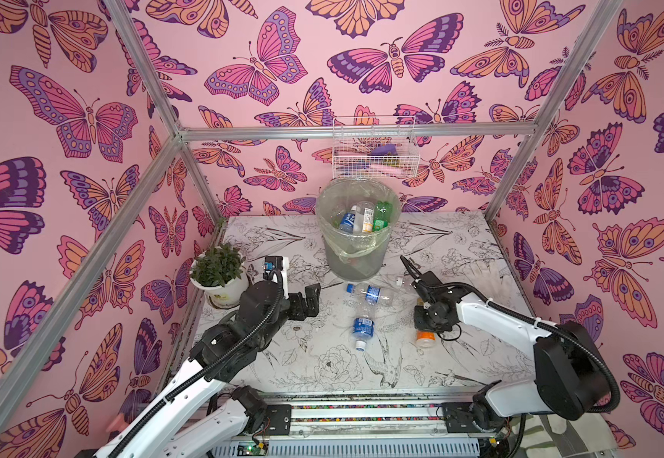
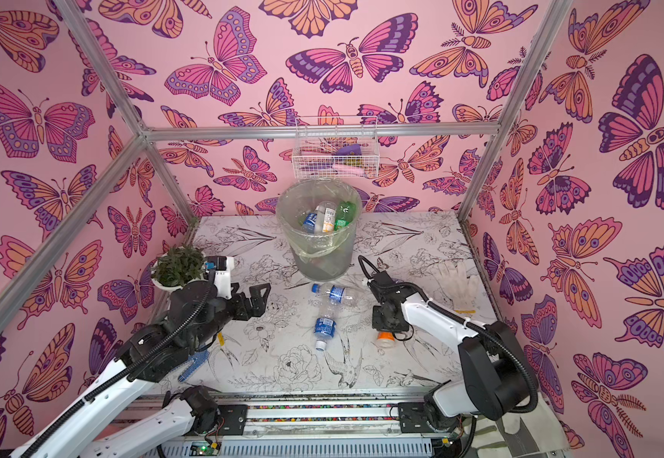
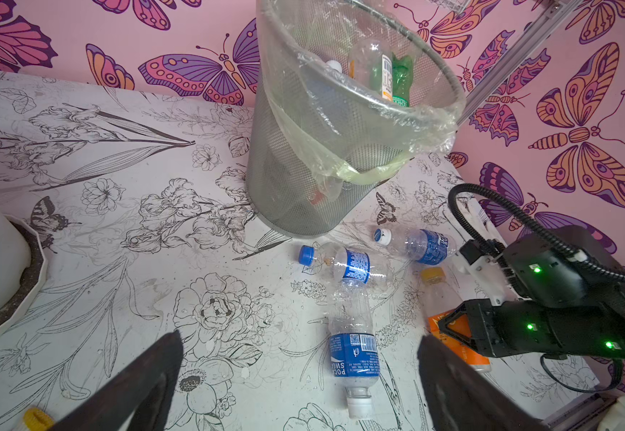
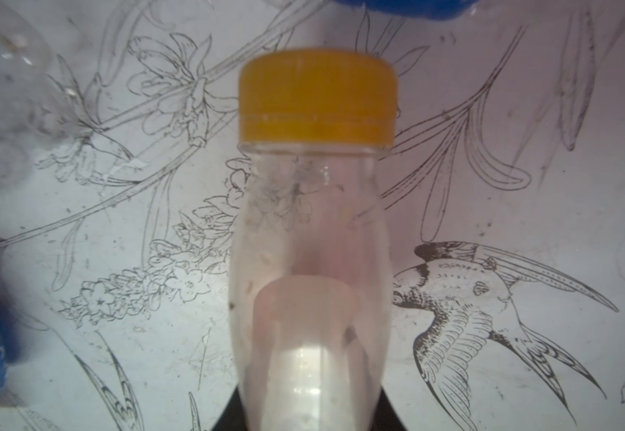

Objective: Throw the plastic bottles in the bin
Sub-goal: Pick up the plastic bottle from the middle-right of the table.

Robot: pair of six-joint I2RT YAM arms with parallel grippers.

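- Clamped between the closed-in jaws of the right gripper (image 1: 425, 327): an orange-label bottle (image 1: 425, 338) with a yellow cap (image 4: 316, 97), on the right-hand part of the table (image 1: 461, 246).
- Hard to tell from any view whether lifted clear of the table or lying on it.
- Spread wide and holding nothing: the left gripper (image 3: 299, 339), hovering above the table near the potted plant (image 1: 219, 269).
- Lying loose on the table between the two grippers: a blue-cap bottle (image 1: 372, 293), touching it a white-cap bottle (image 1: 363, 329) with a blue label, and close to the bin's foot a second white-cap bottle (image 3: 415, 244).
- Standing at the table's back middle: the bin (image 1: 356, 257), bag-lined, with several bottles (image 1: 364, 216) inside, one of them green.
- Hung on the back wall above the bin: a white wire basket (image 1: 374, 158).
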